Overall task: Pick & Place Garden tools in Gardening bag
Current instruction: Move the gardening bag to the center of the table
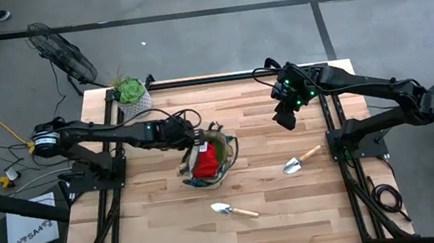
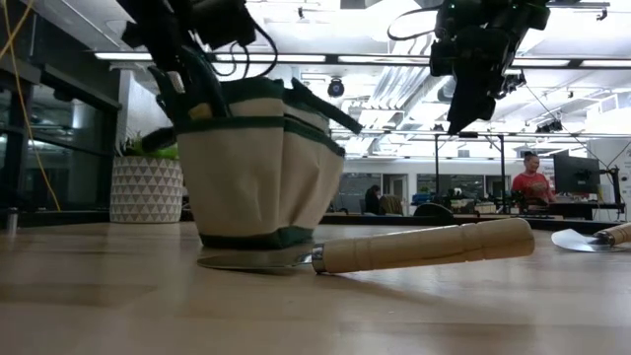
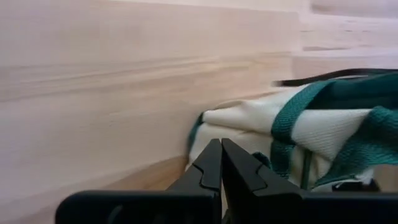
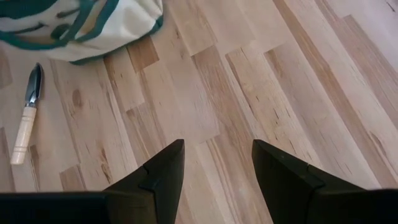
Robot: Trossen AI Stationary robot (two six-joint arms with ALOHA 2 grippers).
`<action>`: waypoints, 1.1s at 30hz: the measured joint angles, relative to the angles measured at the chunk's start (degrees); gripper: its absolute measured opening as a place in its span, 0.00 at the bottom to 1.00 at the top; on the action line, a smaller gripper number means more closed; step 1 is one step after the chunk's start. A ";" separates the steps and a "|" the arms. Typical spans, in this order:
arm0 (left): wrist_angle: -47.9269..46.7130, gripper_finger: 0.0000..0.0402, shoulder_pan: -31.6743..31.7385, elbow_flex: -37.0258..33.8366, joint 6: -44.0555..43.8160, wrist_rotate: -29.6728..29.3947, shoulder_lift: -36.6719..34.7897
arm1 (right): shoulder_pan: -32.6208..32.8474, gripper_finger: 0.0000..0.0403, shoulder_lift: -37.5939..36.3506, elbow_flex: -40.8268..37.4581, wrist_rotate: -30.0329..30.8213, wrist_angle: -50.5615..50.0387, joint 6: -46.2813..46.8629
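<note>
The gardening bag [image 1: 207, 158] stands mid-bench, red cloth [image 1: 205, 165] already inside; two trowels [image 1: 233, 210] [image 1: 300, 161] lie outside it, left to place; left pincer [image 1: 194, 140] closed on the bag's rim; right pincer [image 1: 286, 119] open, empty, raised.

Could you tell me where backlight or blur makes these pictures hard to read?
Low view: bright ceiling lights behind turn the right claw into a silhouette, and the near trowel looks soft. Left wrist view: the gardening bag fills the lower right close up, slightly blurred. High view: evenly lit, no glare on the table.
</note>
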 joint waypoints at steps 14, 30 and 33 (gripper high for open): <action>14.98 0.00 0.00 -0.02 3.47 3.29 5.13 | 0.01 0.45 0.00 0.01 0.00 -0.28 -0.55; 14.05 0.00 -0.02 3.45 11.47 -0.48 4.79 | 0.01 0.45 0.00 0.02 0.22 -3.18 -1.05; 12.00 0.00 -0.03 4.44 12.76 -1.23 3.75 | -0.01 0.45 0.00 0.02 0.22 -3.45 -1.05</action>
